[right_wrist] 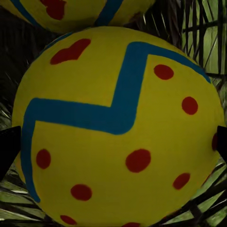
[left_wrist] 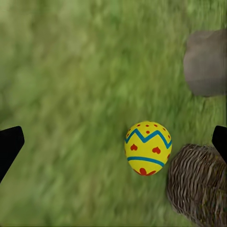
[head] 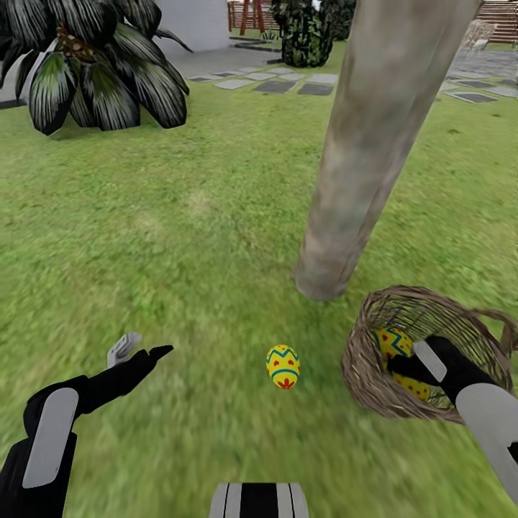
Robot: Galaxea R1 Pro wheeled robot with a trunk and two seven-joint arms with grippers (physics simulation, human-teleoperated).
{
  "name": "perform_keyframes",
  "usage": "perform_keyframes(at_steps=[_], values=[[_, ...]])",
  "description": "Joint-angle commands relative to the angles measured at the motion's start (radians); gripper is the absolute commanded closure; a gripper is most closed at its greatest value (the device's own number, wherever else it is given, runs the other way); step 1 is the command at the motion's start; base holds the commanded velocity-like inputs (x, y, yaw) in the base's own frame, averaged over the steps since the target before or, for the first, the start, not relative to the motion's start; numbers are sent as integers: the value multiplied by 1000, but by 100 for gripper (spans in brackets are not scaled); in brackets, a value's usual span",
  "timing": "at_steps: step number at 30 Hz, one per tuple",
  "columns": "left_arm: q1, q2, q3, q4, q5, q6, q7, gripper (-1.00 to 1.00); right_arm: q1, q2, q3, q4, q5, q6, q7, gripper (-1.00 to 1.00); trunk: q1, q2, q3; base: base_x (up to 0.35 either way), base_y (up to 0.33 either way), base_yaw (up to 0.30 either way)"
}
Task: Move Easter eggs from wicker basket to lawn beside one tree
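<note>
One Easter egg (head: 283,365) is seen lying on its side on the lawn (head: 180,237), its long axis level and its red-flowered end pointing towards the robot, with a blue zigzag band around the far part and red marks nearer. It lies between the two arms, near the foot of the tree (head: 338,252) and just left of the wicker basket (head: 363,360), without touching either. In the left wrist view the same egg (left_wrist: 147,148) is shown lying on its side on the grass beside the woven basket wall (left_wrist: 196,184), with the base of the trunk (left_wrist: 205,61) beyond. The basket is tilted, its opening turned towards the camera, and two more eggs are held inside it: one (head: 392,339) shows its zigzag above the other (partly hidden by the arm). The right gripper (head: 403,368) is reached into the basket, and in its wrist view the nearer egg (right_wrist: 118,132) sits between the two dark fingertips, one at each edge; whether it is actually gripped cannot be told. The left gripper (head: 144,349) is held over bare grass to the left, its fingers spread wide and holding nothing. The grass is short and patchy; a dark-leaved palm (head: 93,65), grey paving slabs (head: 273,85) and a brown fence (head: 503,11) are seen behind.
</note>
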Motion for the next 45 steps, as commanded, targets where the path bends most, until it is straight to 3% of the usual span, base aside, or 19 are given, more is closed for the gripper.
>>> perform_keyframes(at_steps=[1, 36, 40, 45], values=[[-1, 0, 1, -1, 10, 4, 10, -100, 0, -1, 7, -2, -12, 2, -7, 100, -1, 0, 3, 0, 0, 0], [-2, 0, 2, -1, 9, 4, 10, -100, 0, -1, 8, -4, -9, 1, -7, 100, -16, 8, 139, 0, 0, 0], [-1, 0, 2, -1, 9, 4, 9, -100, 0, -1, 40, -5, -9, 0, -7, 100, -18, 9, 154, 0, 0, 0], [-1, 0, 2, -1, 9, 4, 9, -100, 0, -1, 44, -5, -9, -2, -7, 100, -20, 10, 173, 0, 0, 0]])
